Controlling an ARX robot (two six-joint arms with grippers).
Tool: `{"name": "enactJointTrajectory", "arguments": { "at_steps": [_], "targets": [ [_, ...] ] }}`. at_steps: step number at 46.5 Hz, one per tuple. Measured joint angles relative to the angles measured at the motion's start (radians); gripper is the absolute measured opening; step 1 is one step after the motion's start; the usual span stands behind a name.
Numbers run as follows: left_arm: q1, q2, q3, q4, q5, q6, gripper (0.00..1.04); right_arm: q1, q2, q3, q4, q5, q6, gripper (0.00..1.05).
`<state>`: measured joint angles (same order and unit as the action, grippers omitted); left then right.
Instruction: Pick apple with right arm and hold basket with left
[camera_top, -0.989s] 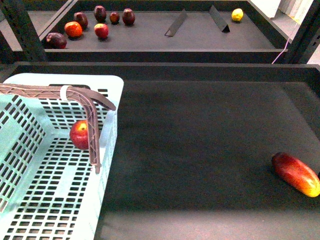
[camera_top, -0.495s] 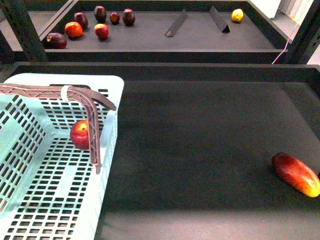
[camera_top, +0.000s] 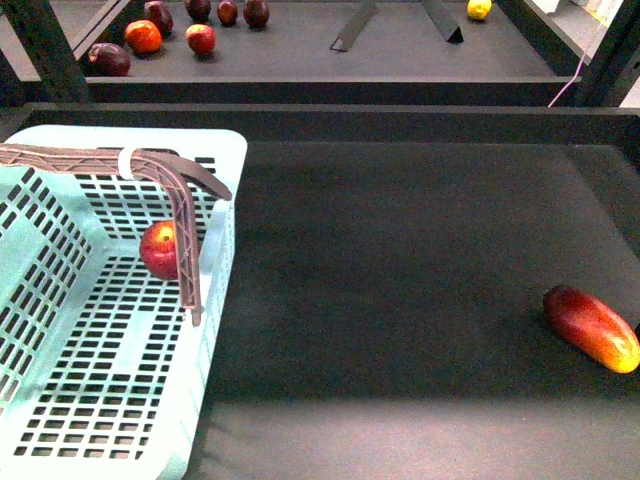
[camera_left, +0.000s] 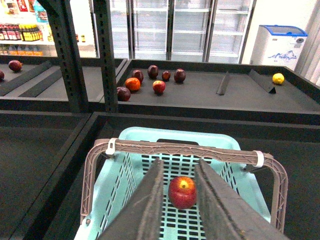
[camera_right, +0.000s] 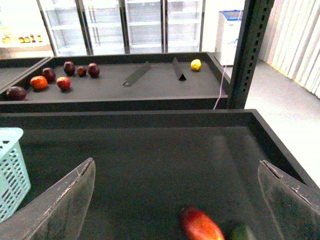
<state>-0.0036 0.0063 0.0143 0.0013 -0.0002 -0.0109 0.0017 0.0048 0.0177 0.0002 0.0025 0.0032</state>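
Observation:
The red apple (camera_top: 160, 250) lies inside the pale mint basket (camera_top: 232, 210) at the left of the dark table, partly behind the brown taped handle (camera_top: 150, 165). Neither arm shows in the front view. In the left wrist view my left gripper (camera_left: 179, 162) hovers open above the basket (camera_left: 130, 137) on its near side. The apple (camera_left: 182, 192) shows between the two fingers (camera_left: 150, 200), untouched, and the handle (camera_left: 185, 148) crosses beyond them. My right gripper (camera_right: 176, 165) is wide open over bare table and holds nothing.
An elongated red-orange fruit (camera_top: 592, 328) lies at the table's right edge, under the right gripper (camera_right: 201, 225), with something green (camera_right: 242, 232) beside it. The back shelf holds several dark and red fruits (camera_top: 145, 37), a yellow fruit (camera_top: 480, 8) and two dividers (camera_top: 352, 28).
Everything in the front view has slid slightly upward in the picture. The apple, basket and elongated fruit keep their places relative to each other.

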Motion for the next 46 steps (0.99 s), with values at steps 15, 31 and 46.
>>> {"name": "enactJointTrajectory", "arguments": {
  "at_steps": [15, 31, 46],
  "targets": [
    [0.000, 0.000, 0.000, 0.000, 0.000, 0.000, 0.90, 0.000, 0.000, 0.000, 0.000, 0.000, 0.000, 0.96],
    [0.000, 0.000, 0.000, 0.000, 0.000, 0.001, 0.98, 0.000, 0.000, 0.000, 0.000, 0.000, 0.000, 0.96],
    [0.000, 0.000, 0.000, 0.000, 0.000, 0.002, 0.98, 0.000, 0.000, 0.000, 0.000, 0.000, 0.000, 0.96]
  ]
}}
